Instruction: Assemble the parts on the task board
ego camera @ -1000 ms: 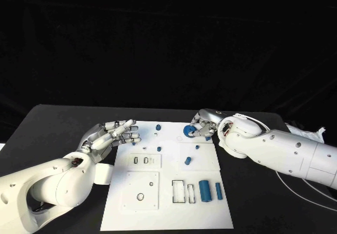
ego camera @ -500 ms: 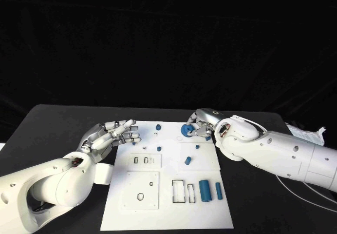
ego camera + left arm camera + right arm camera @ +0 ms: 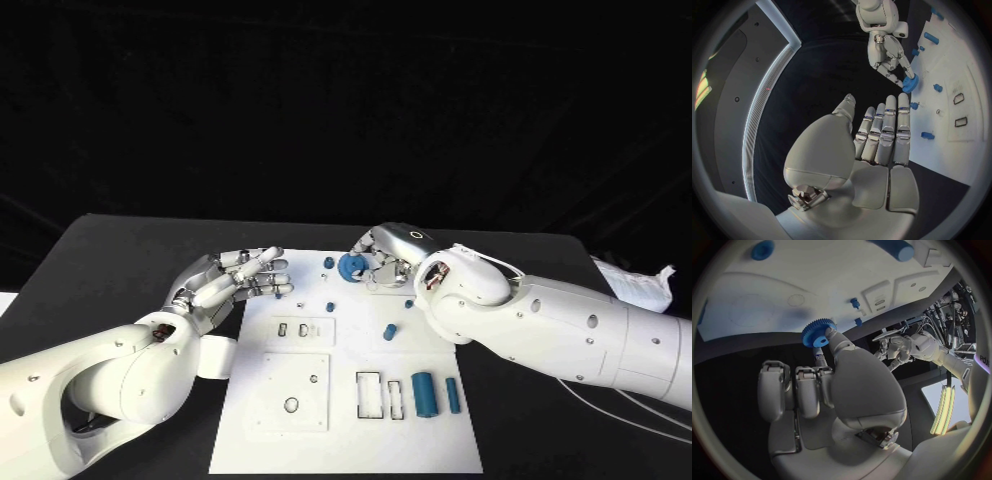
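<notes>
Trouble here would most likely come from the thin grip on the gear (image 3: 351, 268). The right hand (image 3: 387, 256) pinches this small blue toothed wheel only at its edge, between fingertips (image 3: 837, 342), with the rest of the wheel standing clear of the palm. A pinch that shallow could let the wheel tip or slip out as it is carried, and it would then drop onto the white board (image 3: 433, 445) or roll off onto the black bench (image 3: 101, 270). From the head view the wheel sits over the far end of the board, close to a small blue peg (image 3: 327, 263) standing there. I judge that the wheel is meant to go down over some post on the board; if it comes down tilted or off centre its bore could catch and jam, or knock the nearby pegs.

The left hand (image 3: 231, 280) holds nothing. Its fingers (image 3: 886, 130) lie straight and close side by side, with the thumb a little apart, over the far left corner of the board. It is near a blue peg (image 3: 927, 135) at that corner, but does not touch it. A careless sweep from there could disturb the loose blue cylinder (image 3: 421, 392) or the other parts.
</notes>
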Controlling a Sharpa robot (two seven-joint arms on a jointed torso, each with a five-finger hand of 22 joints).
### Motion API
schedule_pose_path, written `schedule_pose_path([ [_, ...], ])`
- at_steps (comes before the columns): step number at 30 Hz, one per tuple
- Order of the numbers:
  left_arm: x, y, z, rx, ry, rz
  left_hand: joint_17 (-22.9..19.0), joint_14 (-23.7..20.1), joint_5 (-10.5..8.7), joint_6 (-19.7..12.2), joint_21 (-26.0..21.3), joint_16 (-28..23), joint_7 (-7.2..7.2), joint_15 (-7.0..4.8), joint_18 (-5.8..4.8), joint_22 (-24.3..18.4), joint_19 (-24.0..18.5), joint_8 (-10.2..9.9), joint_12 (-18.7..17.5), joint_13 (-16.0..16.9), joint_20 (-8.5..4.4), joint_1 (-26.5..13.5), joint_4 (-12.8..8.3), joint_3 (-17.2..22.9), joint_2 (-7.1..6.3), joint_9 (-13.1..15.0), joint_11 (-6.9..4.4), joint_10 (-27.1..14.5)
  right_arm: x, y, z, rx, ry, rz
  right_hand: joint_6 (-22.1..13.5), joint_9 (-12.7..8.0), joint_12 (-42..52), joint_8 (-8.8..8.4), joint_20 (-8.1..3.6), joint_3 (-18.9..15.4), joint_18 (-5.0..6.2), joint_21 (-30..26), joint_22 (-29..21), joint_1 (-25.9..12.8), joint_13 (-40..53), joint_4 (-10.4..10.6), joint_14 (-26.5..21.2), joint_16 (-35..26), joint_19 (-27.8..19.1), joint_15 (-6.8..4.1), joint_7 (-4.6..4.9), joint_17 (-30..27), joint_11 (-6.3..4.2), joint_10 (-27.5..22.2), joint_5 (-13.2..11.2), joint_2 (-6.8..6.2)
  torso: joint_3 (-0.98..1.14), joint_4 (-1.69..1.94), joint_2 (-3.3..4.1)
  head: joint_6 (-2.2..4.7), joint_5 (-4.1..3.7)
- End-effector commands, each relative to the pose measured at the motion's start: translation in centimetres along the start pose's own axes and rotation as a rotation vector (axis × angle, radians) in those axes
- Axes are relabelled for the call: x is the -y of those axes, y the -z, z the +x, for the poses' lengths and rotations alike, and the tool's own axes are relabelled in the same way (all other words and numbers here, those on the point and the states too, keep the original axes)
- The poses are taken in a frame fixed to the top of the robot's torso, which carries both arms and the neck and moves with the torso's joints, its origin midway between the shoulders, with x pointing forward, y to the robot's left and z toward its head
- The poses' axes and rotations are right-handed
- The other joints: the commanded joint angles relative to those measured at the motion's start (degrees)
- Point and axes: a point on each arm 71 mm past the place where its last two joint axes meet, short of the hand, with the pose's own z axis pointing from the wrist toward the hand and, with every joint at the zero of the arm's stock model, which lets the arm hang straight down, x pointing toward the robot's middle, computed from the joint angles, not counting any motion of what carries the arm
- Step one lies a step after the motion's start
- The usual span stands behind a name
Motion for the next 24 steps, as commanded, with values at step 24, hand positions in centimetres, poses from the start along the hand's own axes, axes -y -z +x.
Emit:
schedule_pose_path([
  [24,0.0,-0.2,0.5,-0.022,0.011,0.006,0.1,0.0,-0.13,0.3,-0.2,-0.2,0.63,0.29,0.59,-0.1,0.3,-0.4,-0.2,-0.1,0.13,0.2,-0.3,0.0,0.21,-0.1,0.36,-0.1,-3.6,-2.6,3.2,-0.033,0.056,-0.031,2.8,5.5,-0.3,-0.66,-0.11,1.3,-0.62,0.5,0.3,-2.1,12.2,0.4,4.8,0.3,0.2,0.03,-1.26,9.1,0.12,4.1,0.0,-0.75,0.02,-0.1,0.06,-0.56,0.74],
])
